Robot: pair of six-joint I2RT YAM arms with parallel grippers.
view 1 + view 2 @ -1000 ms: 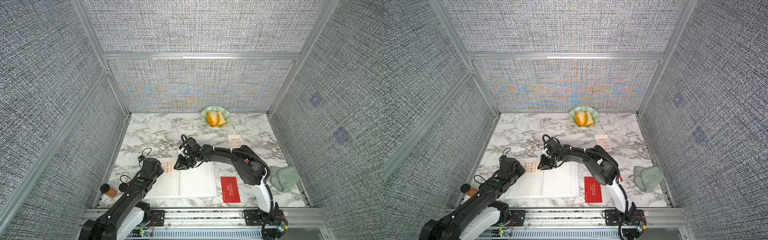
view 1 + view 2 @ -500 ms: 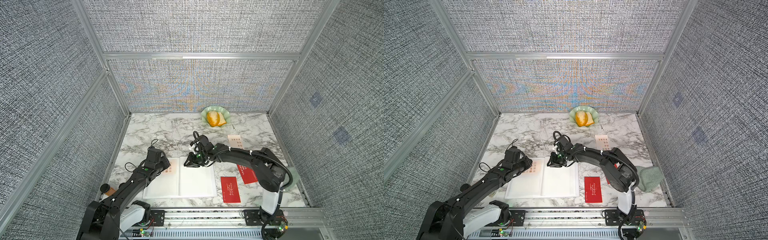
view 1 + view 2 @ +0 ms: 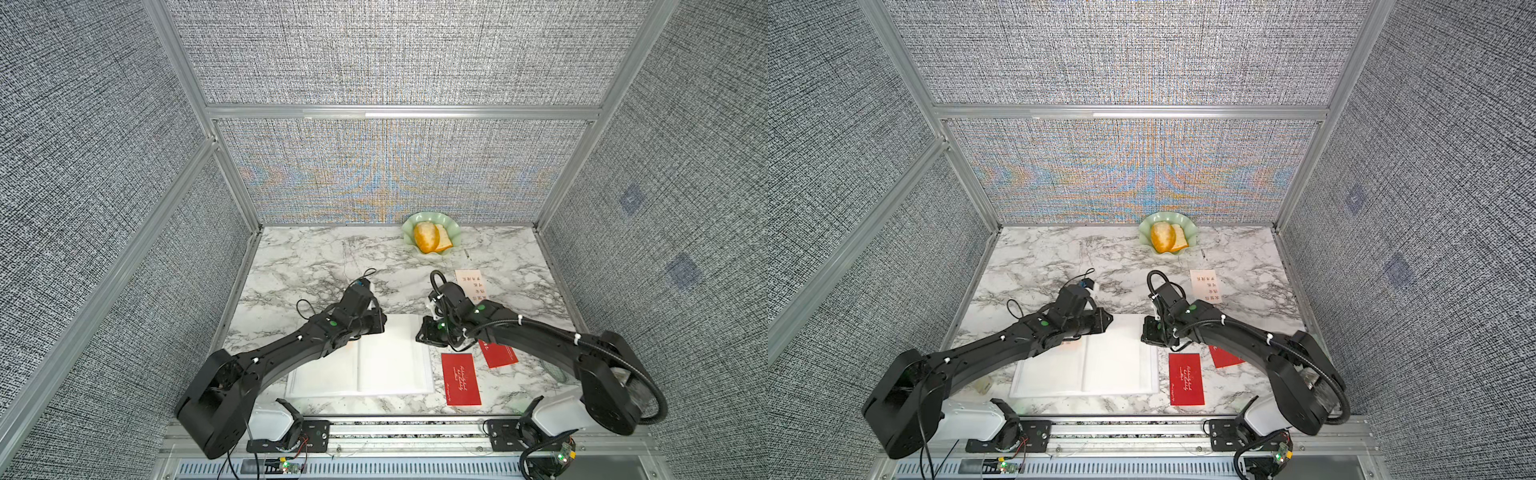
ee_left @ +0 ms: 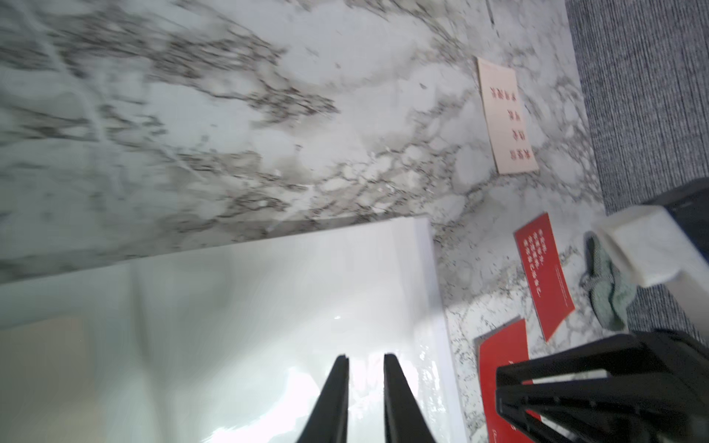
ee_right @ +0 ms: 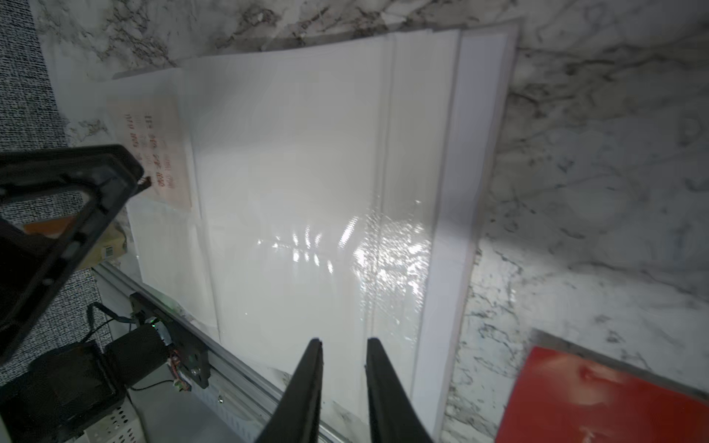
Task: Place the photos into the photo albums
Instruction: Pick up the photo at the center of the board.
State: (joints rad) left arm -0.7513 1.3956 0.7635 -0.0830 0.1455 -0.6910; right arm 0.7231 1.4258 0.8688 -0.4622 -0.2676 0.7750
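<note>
One album (image 3: 390, 365) lies open and flat in the lower centre of both top views, white pages up. Four photos show, two cream and two red. A cream photo (image 3: 471, 286) lies on the bare table (image 3: 311, 266) right of centre, above the album's upper right corner and apart from it. A second cream photo (image 5: 153, 153) sits on the album's left page. A red photo (image 3: 461, 378) lies just right of the album's right edge, with a thin strip of marble between. A second red photo (image 3: 500, 355) lies tilted beside it, partly under the right arm. Two grippers hang over the album's far edge with a clear gap between them. The left gripper (image 4: 366, 358) is near the fold and the right gripper (image 5: 341, 341) is at the upper right corner. Each is parted only to a narrow slit with nothing in it; the tips do not touch the page. One green plate (image 3: 453, 228) with bread (image 3: 428, 237) stands at the back wall. One green cloth (image 4: 610, 295) lies by the right wall. The album's near edge runs close along the table's front edge. The widest open marble is the tabletop's upper left, between the album and the back wall.
</note>
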